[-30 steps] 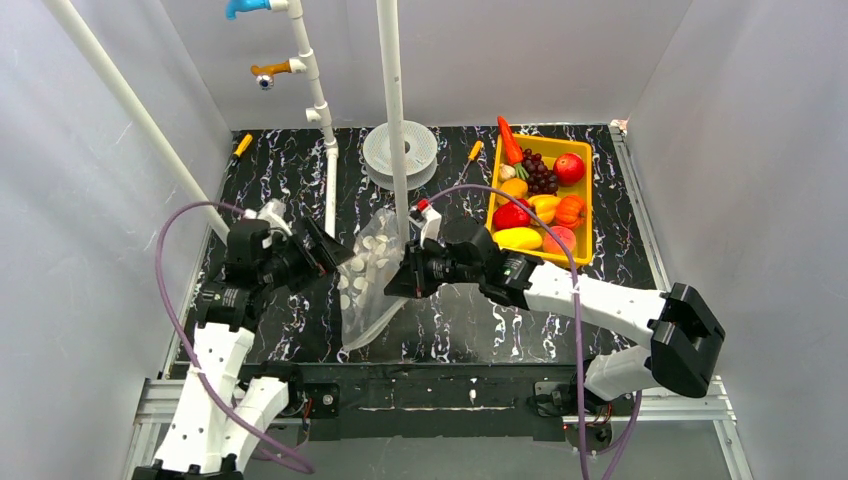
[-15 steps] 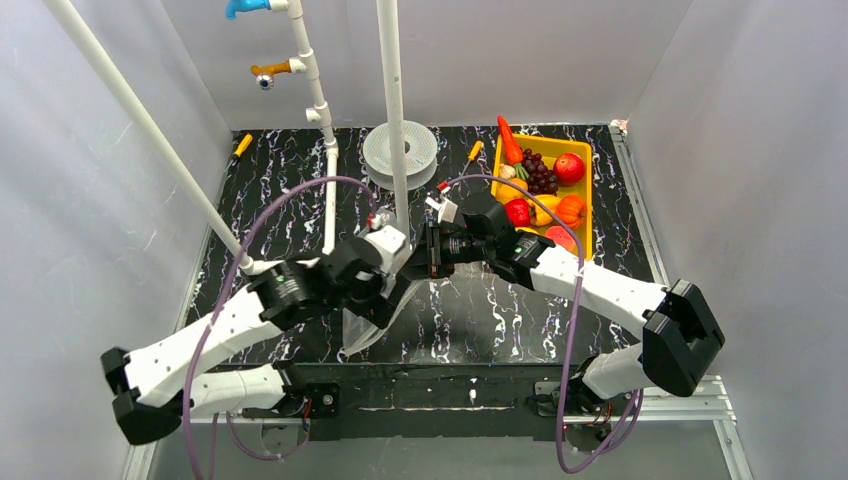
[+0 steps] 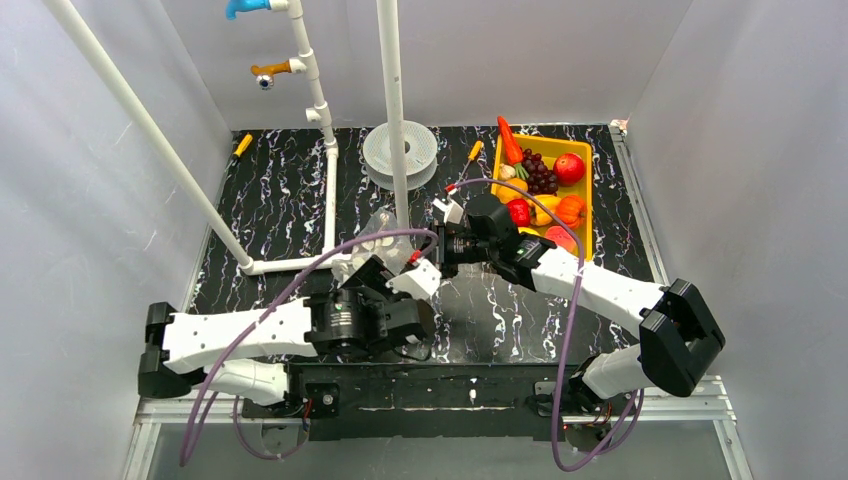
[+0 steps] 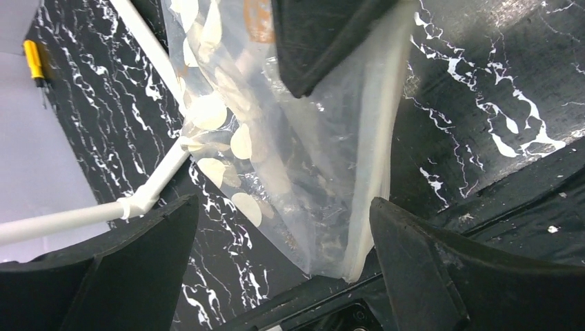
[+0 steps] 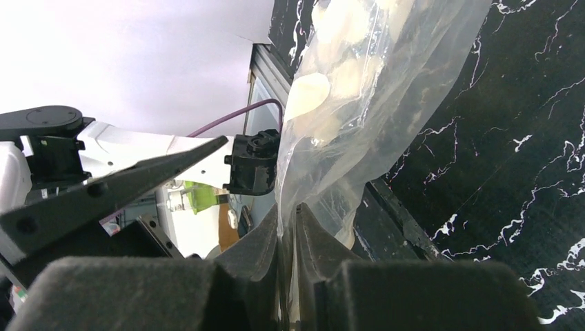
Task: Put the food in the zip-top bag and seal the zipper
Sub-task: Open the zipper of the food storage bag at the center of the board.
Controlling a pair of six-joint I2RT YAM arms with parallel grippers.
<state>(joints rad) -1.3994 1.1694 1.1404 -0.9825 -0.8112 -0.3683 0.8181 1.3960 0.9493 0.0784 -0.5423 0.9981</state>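
The clear polka-dot zip-top bag [image 3: 378, 240] hangs from my right gripper [image 3: 441, 246], which is shut on its upper edge; the pinch shows in the right wrist view [image 5: 288, 215], with the bag [image 5: 359, 89] running away from it. My left gripper [image 3: 400, 325] is open over the bag's lower end near the front edge. In the left wrist view [image 4: 286, 262] its jaws stand wide on either side of the bag [image 4: 290, 152] and the pale zipper strip [image 4: 376, 152]. The food lies in the yellow tray [image 3: 589, 200]: carrot [image 3: 508, 140], red pepper [image 3: 518, 212].
White pipes [image 3: 325, 150] rise from the table left of the bag, one [image 3: 290, 265] lying along it. A white round disc [image 3: 400, 150] sits at the back. Yellow-handled tools [image 3: 243, 143] [image 3: 474, 150] lie at the back. The table's front rail [image 4: 483, 200] is just below the bag.
My left gripper has moved from beside the bag a little forward and right to the bag's lower end. My right gripper has moved a little back and right, still holding the bag.
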